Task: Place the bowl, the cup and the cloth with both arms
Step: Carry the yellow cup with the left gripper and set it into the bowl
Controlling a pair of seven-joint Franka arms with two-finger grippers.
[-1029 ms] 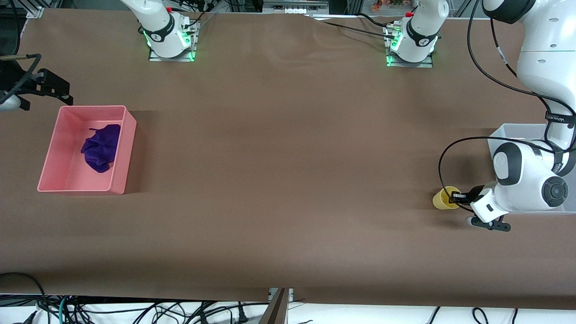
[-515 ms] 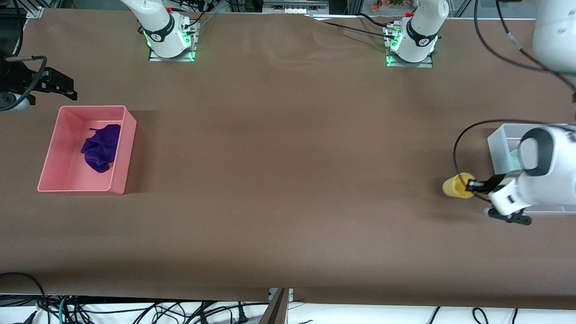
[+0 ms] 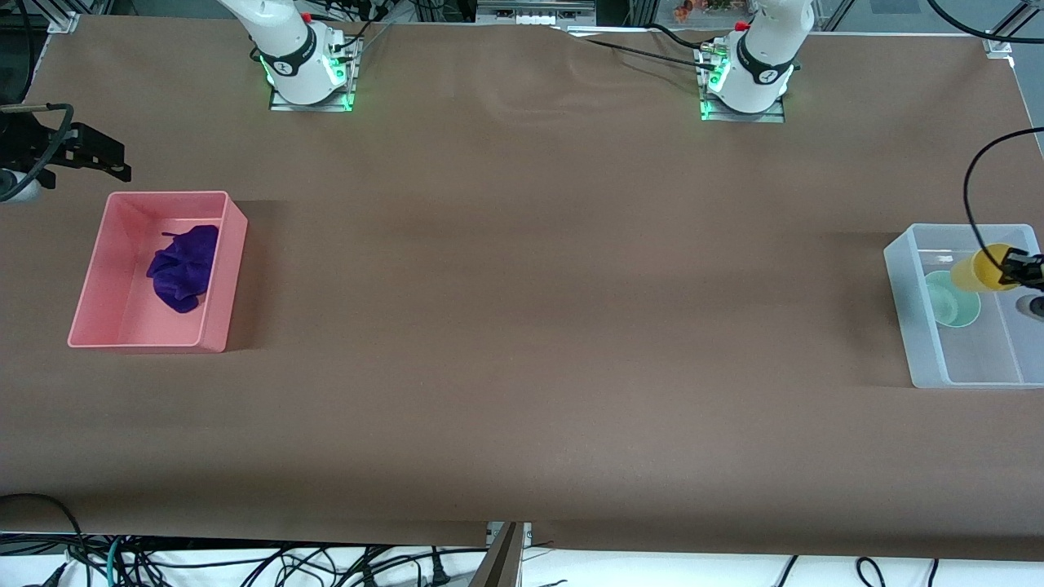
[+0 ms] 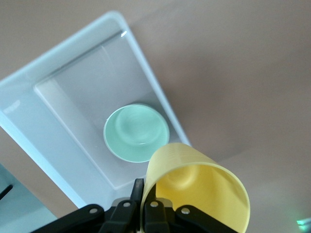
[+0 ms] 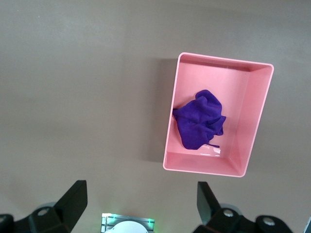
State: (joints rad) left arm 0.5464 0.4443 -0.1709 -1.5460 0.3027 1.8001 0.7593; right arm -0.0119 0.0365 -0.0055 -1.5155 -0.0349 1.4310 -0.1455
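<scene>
From the front, the table [image 3: 522, 326] is brown. At the left arm's end sits a clear bin [image 3: 913, 326]. The green bowl [image 3: 950, 300] is in the bin. The left gripper [image 3: 1019, 267] is up over the bin and pinches the yellow cup [image 3: 983, 271], which hangs tipped on its side above the bowl's edge. Only the tip of that gripper shows at the edge of this view. At the right arm's end sits a pink bin [image 3: 220, 269]. The purple cloth [image 3: 183, 267] lies bunched up inside it, more toward the side of the bin that is nearer the middle of the table. The right gripper [image 3: 86, 156] is up in the air near the table's edge, just past the pink bin's corner, and the right arm waits there. From the left wrist, the cup [image 4: 197, 187] is very close, and its open mouth faces the camera. The gripper's fingers [image 4: 138, 204] squeeze its rim. Below it, the bowl [image 4: 137, 132] sits upright on the floor of the clear bin [image 4: 53, 63], close to one long wall. From the right wrist, the two fingers [image 5: 73, 199] are spread wide apart and hold nothing. The pink bin [image 5: 218, 167] is down below them, with the cloth [image 5: 199, 124] crumpled in it, close to one long wall.
</scene>
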